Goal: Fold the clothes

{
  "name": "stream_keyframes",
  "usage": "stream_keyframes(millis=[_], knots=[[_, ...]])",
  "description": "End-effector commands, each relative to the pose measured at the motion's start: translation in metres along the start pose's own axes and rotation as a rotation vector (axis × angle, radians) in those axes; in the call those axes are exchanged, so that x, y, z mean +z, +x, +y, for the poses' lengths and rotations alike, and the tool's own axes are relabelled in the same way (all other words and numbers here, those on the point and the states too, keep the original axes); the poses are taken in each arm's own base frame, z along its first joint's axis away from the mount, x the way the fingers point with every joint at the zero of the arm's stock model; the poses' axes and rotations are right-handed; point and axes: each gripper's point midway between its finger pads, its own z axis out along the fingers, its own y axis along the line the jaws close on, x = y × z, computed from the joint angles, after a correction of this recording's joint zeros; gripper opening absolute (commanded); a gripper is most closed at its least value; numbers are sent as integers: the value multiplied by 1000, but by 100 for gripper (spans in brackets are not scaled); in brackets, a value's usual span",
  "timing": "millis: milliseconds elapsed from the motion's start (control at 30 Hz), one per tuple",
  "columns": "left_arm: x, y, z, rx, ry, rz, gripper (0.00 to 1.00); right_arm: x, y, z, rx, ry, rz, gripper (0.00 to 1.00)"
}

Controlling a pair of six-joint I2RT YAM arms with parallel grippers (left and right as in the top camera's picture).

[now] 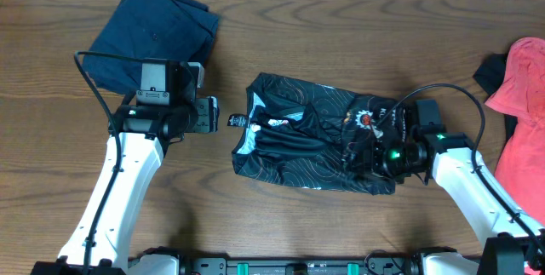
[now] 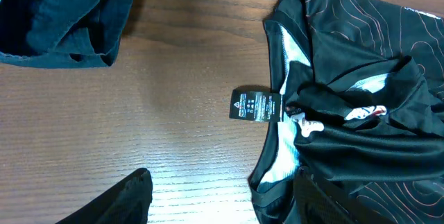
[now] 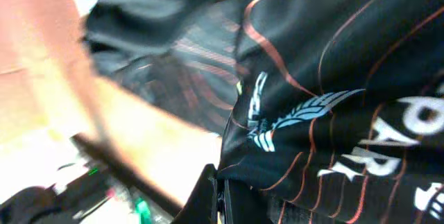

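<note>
**Right gripper point(image 1: 372, 157) pinched on jersey point(image 1: 298, 139); left gripper point(image 1: 213, 115) apart, unladen**

Overhead: the jersey lay rumpled mid-table point(image 1: 341, 20), collar toward the left arm. It was a short gap from the navy garment point(image 1: 153, 28) at far left and farther from the coral garment point(image 1: 519, 122) at the right edge. The right gripper sat on the jersey's right end. The left gripper stood just beside the collar, not touching.

Left wrist: fingers point(image 2: 121, 200) spread, nothing between them. The collar and a black label point(image 2: 255, 105) lay ahead on bare wood.

Right wrist: jaws together on a fold of printed fabric.

Handling, judged: light, limp, slick knit, likely to sag and slide. Best taken at hem corners or the collar edge, not mid-panel.
</note>
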Motion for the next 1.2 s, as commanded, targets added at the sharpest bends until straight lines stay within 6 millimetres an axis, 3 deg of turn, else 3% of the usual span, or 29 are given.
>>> stream_keyframes(millis=[0, 133, 333, 400, 533, 767, 967, 1100, 1167], knots=[[1, -1, 3, -8, -11, 1, 67, 2, 11, 18, -37, -94, 49, 20], [1, 0, 3, -8, -11, 2, 68, 2, 8, 5, -58, -24, 33, 29], [1, -1, 3, -8, -11, 1, 67, -4, -1, -7, -84, 20, -7, 20], [1, -1, 3, -8, -11, 1, 67, -8, -7, -24, -54, 101, -38, 17], [1, -1, 3, -8, -11, 1, 67, -24, -21, -79, 63, 388, -134, 1], [1, 0, 3, -8, -11, 2, 68, -15, 0, -129, 187, 555, -152, 1], [1, 2, 3, -10, -11, 11, 67, -25, 13, -146, 302, 625, -143, 1], [1, 7, 3, -14, -13, 34, 67, -54, 23, -156, 486, 722, -148, 1], [1, 12, 3, -17, -11, 50, 67, -66, 15, -150, 488, 720, -155, 1]])
